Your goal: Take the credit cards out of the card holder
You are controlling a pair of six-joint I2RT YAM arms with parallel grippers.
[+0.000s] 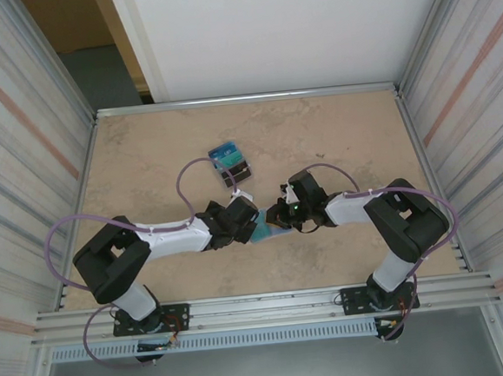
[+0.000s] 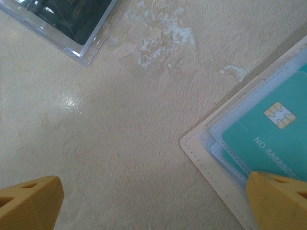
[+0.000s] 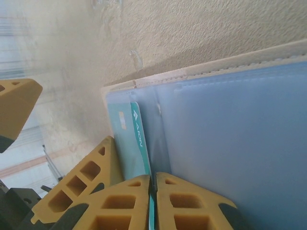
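Flat beige card holder point(image 1: 264, 232), pale blue glossy inside up, lies low-centre on the tan table point(image 1: 145, 161), between both grippers. Teal plastic credit card point(image 3: 136, 143) sits in it. Right gripper point(image 3: 152, 203) is clamped on the card's edge. Left gripper point(image 2: 153, 203) is spread wide, with one yellow finger point(image 2: 280, 201) over the holder's corner. Small blue-and-dark card pile point(image 1: 229, 162) lies above, apart.

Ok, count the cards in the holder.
1: a teal card in the open card holder, near its corner, pinched by the right gripper. Others may hide beneath it.

Beige mottled table point(image 1: 144, 153); corrugated side panels point(image 1: 20, 128); white back wall point(image 1: 283, 29)
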